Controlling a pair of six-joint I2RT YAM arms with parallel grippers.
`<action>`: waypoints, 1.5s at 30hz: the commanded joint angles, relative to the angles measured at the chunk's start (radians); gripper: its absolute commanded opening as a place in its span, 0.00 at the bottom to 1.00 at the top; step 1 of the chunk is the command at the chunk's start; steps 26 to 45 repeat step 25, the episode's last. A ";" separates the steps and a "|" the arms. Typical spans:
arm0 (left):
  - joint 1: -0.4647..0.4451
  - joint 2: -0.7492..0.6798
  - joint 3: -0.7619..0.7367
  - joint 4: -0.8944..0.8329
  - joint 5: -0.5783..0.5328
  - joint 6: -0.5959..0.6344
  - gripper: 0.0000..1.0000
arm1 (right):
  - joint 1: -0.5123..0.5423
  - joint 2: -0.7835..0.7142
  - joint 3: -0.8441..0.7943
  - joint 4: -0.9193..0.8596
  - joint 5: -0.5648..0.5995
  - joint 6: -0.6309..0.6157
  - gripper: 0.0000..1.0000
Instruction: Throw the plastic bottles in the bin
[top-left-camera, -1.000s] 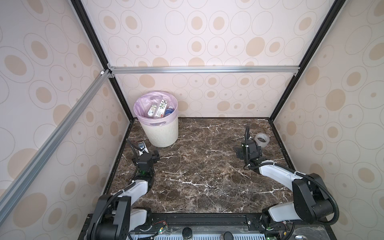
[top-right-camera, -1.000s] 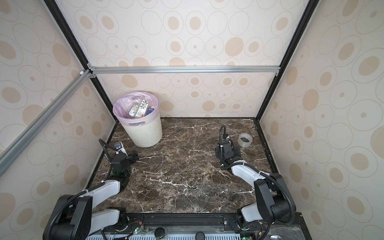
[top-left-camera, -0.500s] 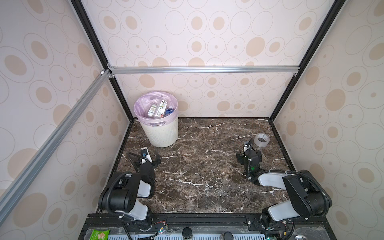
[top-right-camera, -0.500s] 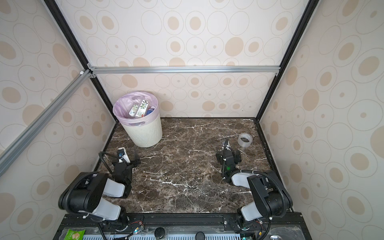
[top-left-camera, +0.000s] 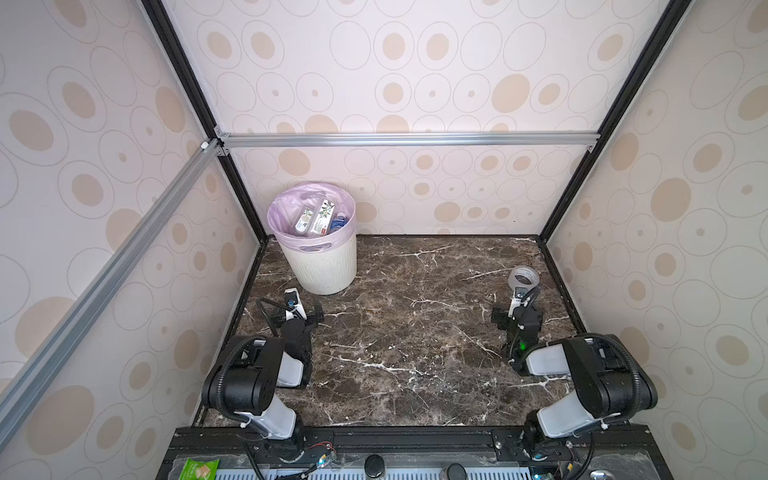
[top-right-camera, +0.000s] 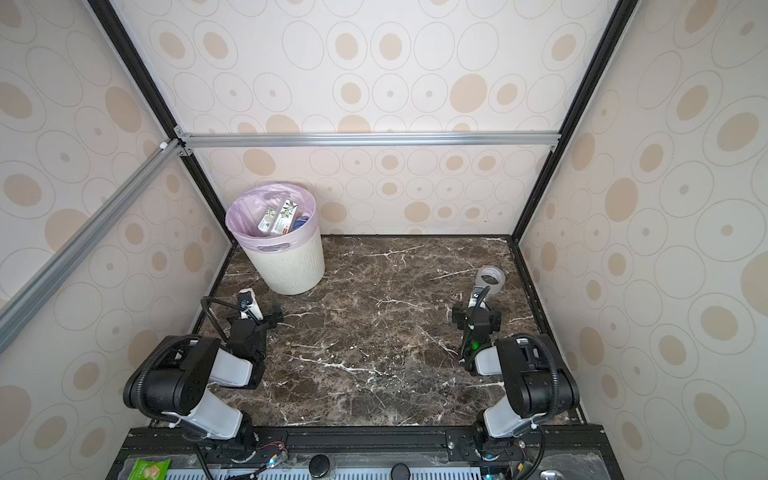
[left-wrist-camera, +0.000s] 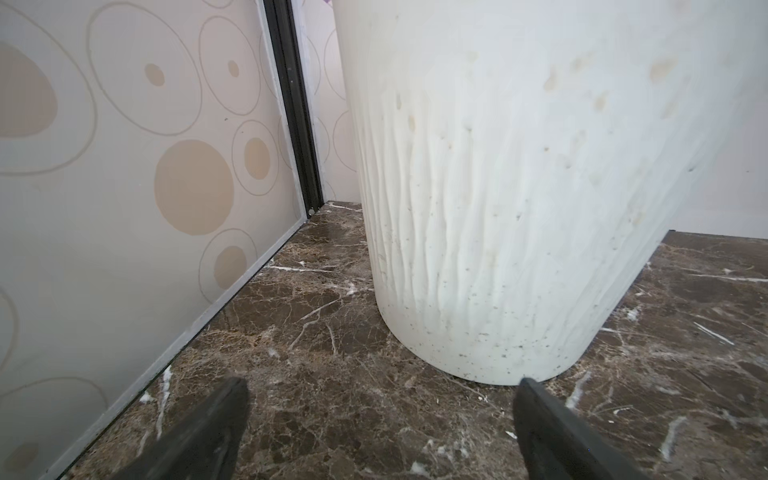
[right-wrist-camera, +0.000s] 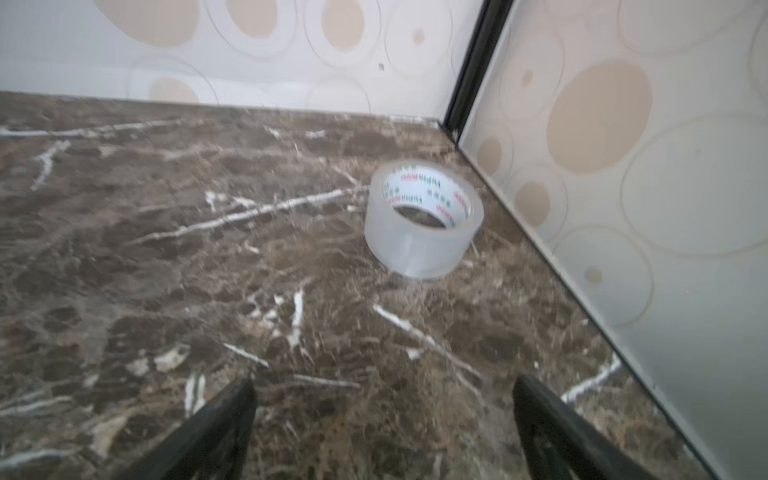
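top views: plastic bottles (top-left-camera: 319, 217) in bin (top-left-camera: 328, 266) | left gripper (left-wrist-camera: 382, 386), right gripper (right-wrist-camera: 382, 384) gaping

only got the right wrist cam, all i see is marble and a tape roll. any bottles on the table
Observer: None lie on the table in both top views.
Operator: where are they then
Observer: Several bottles lie inside the bin, which stands at the table's far left corner.
Operator: and the other arm
Observer: The left gripper is open with nothing between its jaws, low over the marble near the bin's base.
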 joint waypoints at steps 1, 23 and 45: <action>0.005 -0.007 0.005 0.013 -0.007 0.028 0.99 | -0.005 0.027 0.041 0.031 -0.083 0.036 1.00; -0.010 -0.003 0.014 0.002 -0.023 0.037 0.99 | 0.002 -0.009 0.078 -0.108 -0.072 0.044 1.00; -0.010 -0.004 0.006 0.020 -0.023 0.041 0.99 | 0.002 -0.008 0.078 -0.104 -0.073 0.044 1.00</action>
